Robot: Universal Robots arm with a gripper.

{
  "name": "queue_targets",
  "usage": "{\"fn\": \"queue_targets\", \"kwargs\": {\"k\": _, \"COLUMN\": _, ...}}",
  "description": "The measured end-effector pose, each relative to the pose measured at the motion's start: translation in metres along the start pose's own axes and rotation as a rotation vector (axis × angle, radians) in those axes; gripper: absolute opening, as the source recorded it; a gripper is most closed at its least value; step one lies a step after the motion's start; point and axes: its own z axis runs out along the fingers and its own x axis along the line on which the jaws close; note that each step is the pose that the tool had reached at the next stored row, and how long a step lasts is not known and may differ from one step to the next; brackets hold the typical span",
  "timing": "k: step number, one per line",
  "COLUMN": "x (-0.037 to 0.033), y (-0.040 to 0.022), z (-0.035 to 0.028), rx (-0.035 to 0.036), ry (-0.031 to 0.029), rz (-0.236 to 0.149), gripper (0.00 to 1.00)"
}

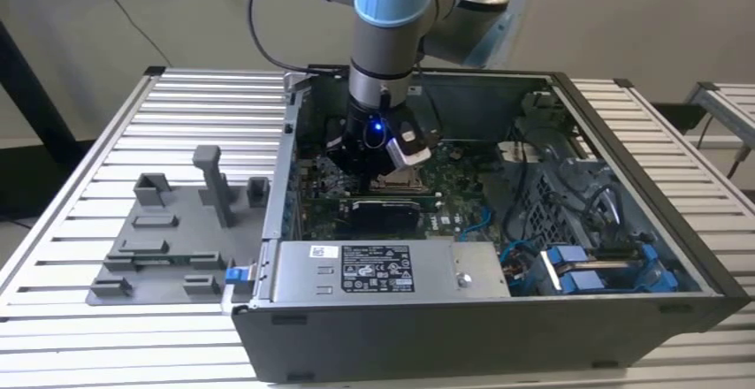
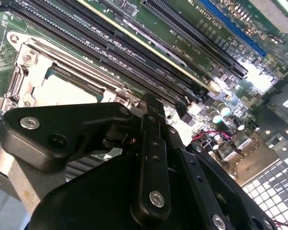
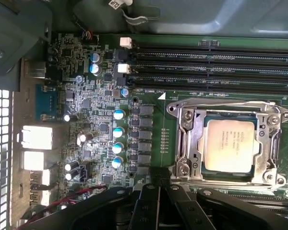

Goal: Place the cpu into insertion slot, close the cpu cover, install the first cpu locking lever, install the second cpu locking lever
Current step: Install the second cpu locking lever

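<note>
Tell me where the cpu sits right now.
In the first wrist view the cpu lies seated in the insertion slot, framed by the closed cpu cover, just below the memory slots on the green motherboard.

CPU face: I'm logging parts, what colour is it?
Pale silver-tan metal, seen best in the first wrist view, where the CPU sits in the slot.

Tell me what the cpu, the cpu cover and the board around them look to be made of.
The cpu: likely metal, with a matte silver-tan face that takes the light evenly. The cpu cover: apparently bright bare steel or similar, shiny with glints at its edges and screws. The board: green lacquered circuit laminate, glossy, carrying small soldered parts.
</note>
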Motion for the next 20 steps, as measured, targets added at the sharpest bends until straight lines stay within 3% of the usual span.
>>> {"fn": "queue_targets", "kwargs": {"k": 4, "x": 0.0, "y": -0.0004, "z": -0.0008, "rx": 0.0031, "ry": 0.0035, "rz": -0.007, "gripper": 0.11}}
{"fn": "queue_targets", "kwargs": {"k": 7, "x": 0.0005, "y": -0.0005, "z": -0.0054, "rx": 0.0037, "ry": 0.0076, "rz": -0.008, "gripper": 0.11}}
{"fn": "queue_targets", "kwargs": {"k": 13, "x": 0.0017, "y": 0.0003, "z": -0.0283, "rx": 0.0035, "ry": 0.0093, "rz": -0.008, "gripper": 0.11}}
{"fn": "queue_targets", "kwargs": {"k": 17, "x": 0.0024, "y": 0.0011, "z": -0.0414, "rx": 0.0033, "ry": 0.0066, "rz": -0.009, "gripper": 0.11}}
{"fn": "queue_targets", "kwargs": {"k": 20, "x": 0.0024, "y": 0.002, "z": -0.0442, "rx": 0.0021, "ry": -0.0025, "rz": -0.009, "gripper": 0.11}}
